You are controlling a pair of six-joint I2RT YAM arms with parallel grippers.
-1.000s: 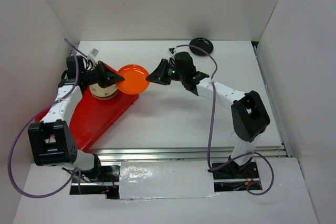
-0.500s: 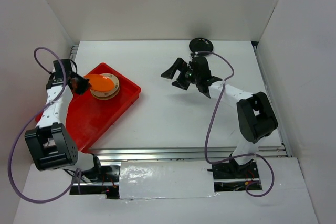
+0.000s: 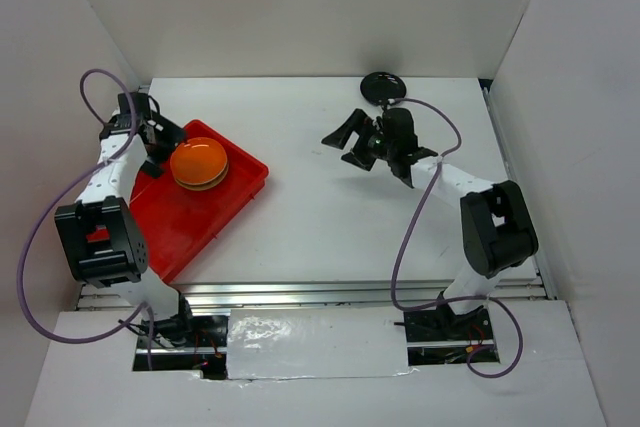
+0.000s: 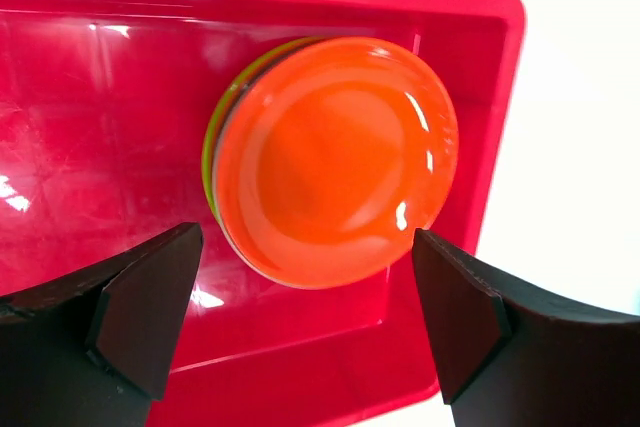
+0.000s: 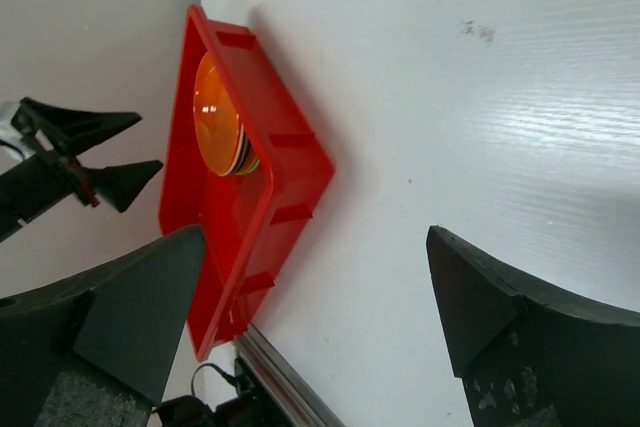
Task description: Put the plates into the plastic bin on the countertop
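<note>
Glossy orange round plate [image 3: 198, 161] lies stacked in the red plastic bin [image 3: 190, 232]; left gripper [image 4: 305, 247] and right gripper [image 3: 343, 145] gape empty, black round plate [image 3: 383, 85] likely next.

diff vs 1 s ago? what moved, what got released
The orange plate went from between both claws at the bin's edge onto the stack in the red bin. The left claw let go, opened and drew back leftward. The right claw opened and pulled away rightward over the countertop. Unchanged: the bin and the black plate at the far edge.
</note>
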